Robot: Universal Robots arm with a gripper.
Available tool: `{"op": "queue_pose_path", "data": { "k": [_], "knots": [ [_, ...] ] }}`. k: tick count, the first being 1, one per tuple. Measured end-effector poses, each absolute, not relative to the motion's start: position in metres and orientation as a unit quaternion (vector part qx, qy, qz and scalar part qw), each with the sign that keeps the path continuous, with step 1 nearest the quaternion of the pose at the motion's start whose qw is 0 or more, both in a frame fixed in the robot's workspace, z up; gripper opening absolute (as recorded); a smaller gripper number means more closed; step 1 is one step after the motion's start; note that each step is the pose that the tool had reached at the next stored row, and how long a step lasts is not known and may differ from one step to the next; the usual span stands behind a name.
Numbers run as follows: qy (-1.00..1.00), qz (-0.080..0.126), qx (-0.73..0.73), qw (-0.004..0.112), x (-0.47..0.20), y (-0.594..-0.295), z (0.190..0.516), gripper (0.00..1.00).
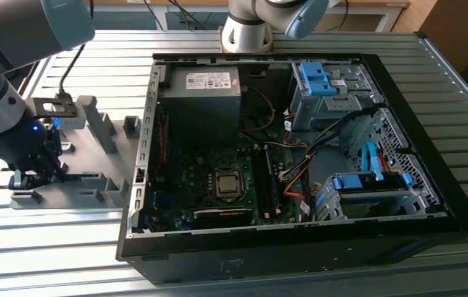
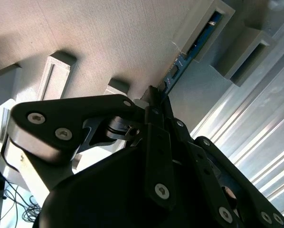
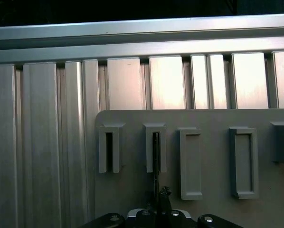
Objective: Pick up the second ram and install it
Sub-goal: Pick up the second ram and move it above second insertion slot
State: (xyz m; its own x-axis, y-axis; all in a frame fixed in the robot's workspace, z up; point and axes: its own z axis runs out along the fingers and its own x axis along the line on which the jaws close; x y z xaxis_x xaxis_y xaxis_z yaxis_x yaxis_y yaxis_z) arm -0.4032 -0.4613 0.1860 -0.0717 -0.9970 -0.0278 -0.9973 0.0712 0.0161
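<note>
Early stage, pick not finished. The gripper (image 1: pixel 33 176) is down over the grey holder plate (image 3: pixel 130 190), which lies on the slatted metal surface (image 1: pixel 52 247) on the exterior view's left, beside the open computer case (image 1: pixel 300 250). In both wrist views the second ram (image 2: pixel 182 59) stands on edge. Its far end sits in the slot of a holder block (image 3: pixel 148 147) and its near end runs in between the fingers (image 2: pixel 151 102). The fingers look clenched on that near end, grasping the ram, with no gap visible at the tips. The first wrist view gives the same read, with the thin stick (image 3: pixel 156 161) running from the block slot straight to the gripper (image 3: pixel 160 194). The ram is seated in the holder, not lifted out yet, so the grasp appears made but the pick-up isn't done. The neighbouring block (image 3: pixel 109 147) on the plate looks empty, but its slot is too dark to be sure. Install is untouched: the memory slots (image 1: pixel 265 179) on the motherboard inside the case are well apart from the gripper, and I cannot tell which of them are already filled. Left to do, judging from this: lift out, carry to the case, seat in a slot.
</note>
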Motion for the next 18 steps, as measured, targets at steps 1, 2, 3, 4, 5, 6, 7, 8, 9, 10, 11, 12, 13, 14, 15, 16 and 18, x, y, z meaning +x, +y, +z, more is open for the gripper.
{"op": "queue_pose_path", "data": {
  "k": [1, 2, 3, 4, 5, 6, 7, 8, 9, 10, 11, 12, 13, 14, 15, 16, 18],
  "knots": [
    [0.732, 0.015, -0.681, 0.005, -0.403, -0.461, 0.186, 0.14],
    [0.732, 0.015, -0.681, 0.004, -0.403, -0.461, 0.187, 0.14],
    [0.732, 0.015, -0.681, 0.005, -0.403, -0.461, 0.187, 0.14],
    [0.732, 0.015, -0.681, 0.004, -0.403, -0.461, 0.188, 0.14],
    [0.732, 0.015, -0.681, 0.004, -0.403, -0.461, 0.189, 0.14],
    [0.732, 0.015, -0.681, 0.004, -0.403, -0.461, 0.189, 0.14],
    [0.732, 0.015, -0.681, 0.004, -0.403, -0.461, 0.190, 0.14],
    [0.732, 0.015, -0.681, 0.005, -0.403, -0.461, 0.191, 0.14],
    [0.732, 0.015, -0.681, 0.004, -0.403, -0.461, 0.191, 0.14],
    [0.732, 0.015, -0.681, 0.004, -0.403, -0.461, 0.192, 0.14],
    [0.732, 0.015, -0.681, 0.004, -0.403, -0.461, 0.193, 0.14],
    [0.732, 0.015, -0.681, 0.005, -0.403, -0.461, 0.194, 0.14],
    [0.732, 0.015, -0.681, 0.004, -0.403, -0.461, 0.195, 0.14],
    [0.732, 0.015, -0.681, 0.004, -0.403, -0.461, 0.196, 0.14],
    [0.732, 0.015, -0.681, 0.005, -0.403, -0.461, 0.196, 0.14],
    [0.732, 0.015, -0.681, 0.004, -0.403, -0.461, 0.197, 0.14],
    [0.732, 0.015, -0.681, 0.005, -0.403, -0.461, 0.198, 0.14]
  ]
}}
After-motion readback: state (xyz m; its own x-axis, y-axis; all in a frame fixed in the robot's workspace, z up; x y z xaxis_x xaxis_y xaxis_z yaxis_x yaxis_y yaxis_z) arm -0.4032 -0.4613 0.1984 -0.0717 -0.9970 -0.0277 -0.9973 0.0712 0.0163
